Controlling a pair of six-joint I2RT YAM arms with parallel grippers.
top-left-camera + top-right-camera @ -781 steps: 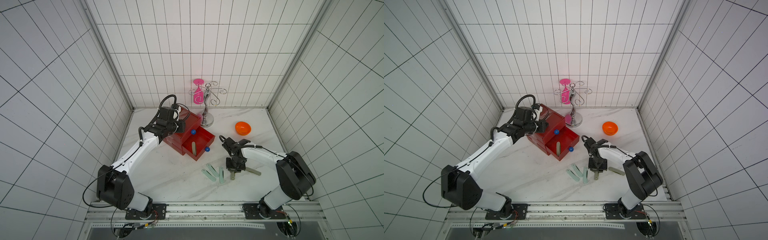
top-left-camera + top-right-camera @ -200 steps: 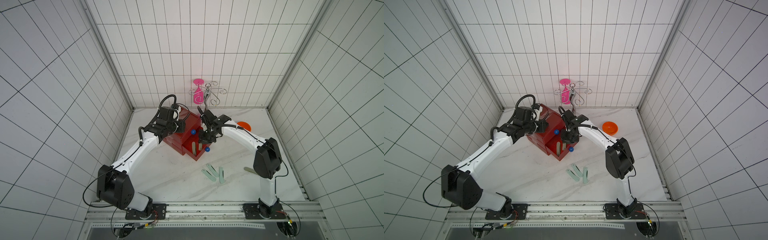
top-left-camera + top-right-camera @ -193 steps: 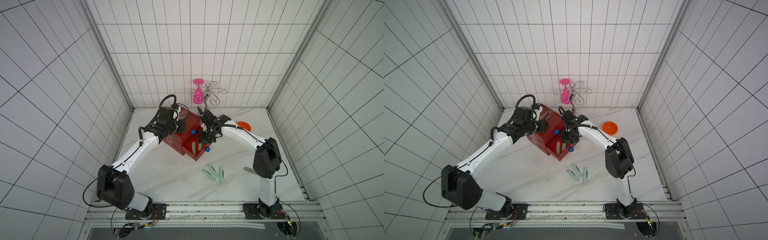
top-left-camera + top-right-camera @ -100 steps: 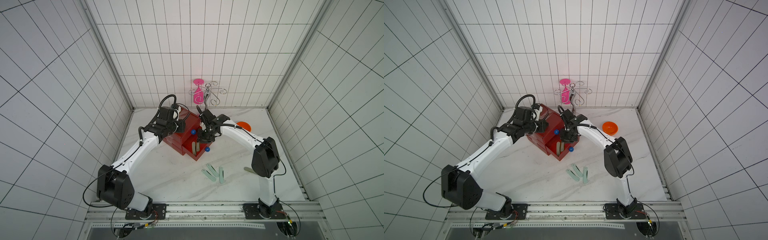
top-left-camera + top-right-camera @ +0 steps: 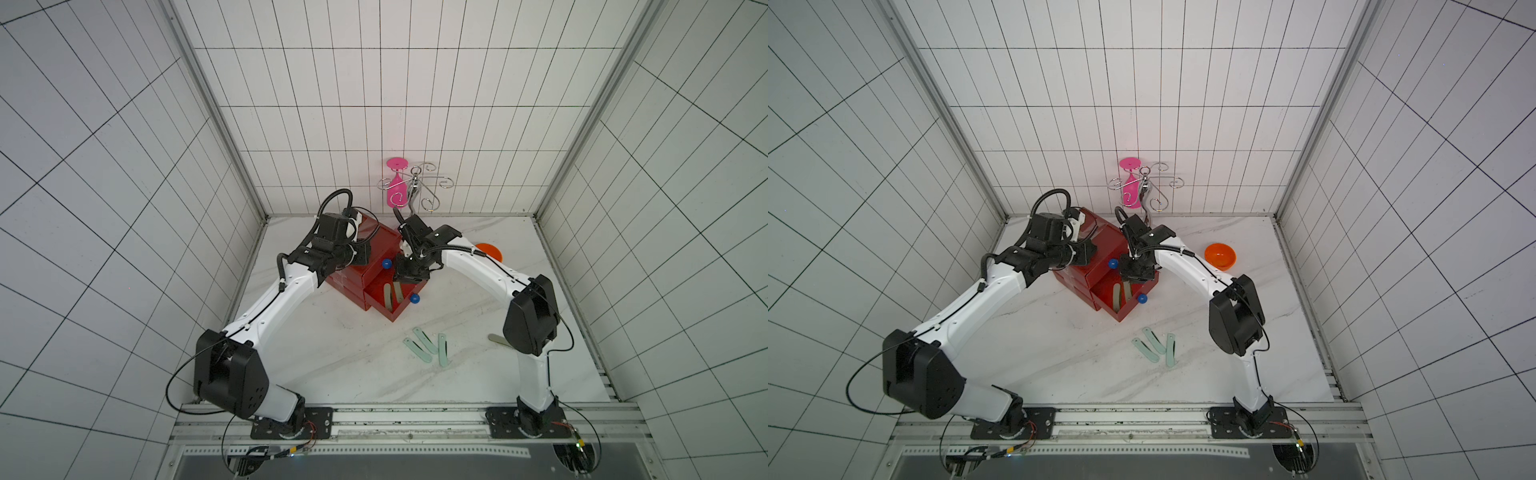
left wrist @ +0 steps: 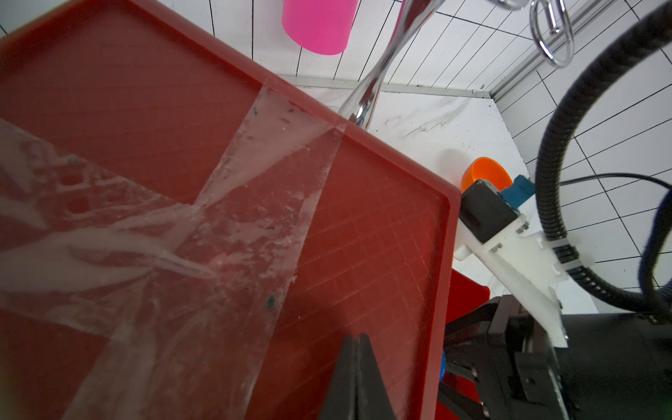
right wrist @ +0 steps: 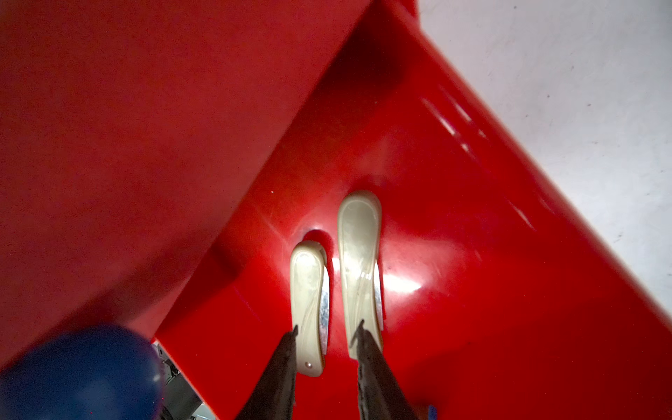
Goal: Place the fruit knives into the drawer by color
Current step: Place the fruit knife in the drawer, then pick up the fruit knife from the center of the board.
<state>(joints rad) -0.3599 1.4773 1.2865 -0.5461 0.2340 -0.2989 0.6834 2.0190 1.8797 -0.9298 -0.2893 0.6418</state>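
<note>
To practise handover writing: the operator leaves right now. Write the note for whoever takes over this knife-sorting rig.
Left gripper: shut, tips on the taped top of the red chest.
Right gripper: open, above the open drawer.
Done: two beige knives lie in that drawer.
Left: three mint knives on the table; one pale knife, half hidden by the right arm. No grey knives in view.
</note>
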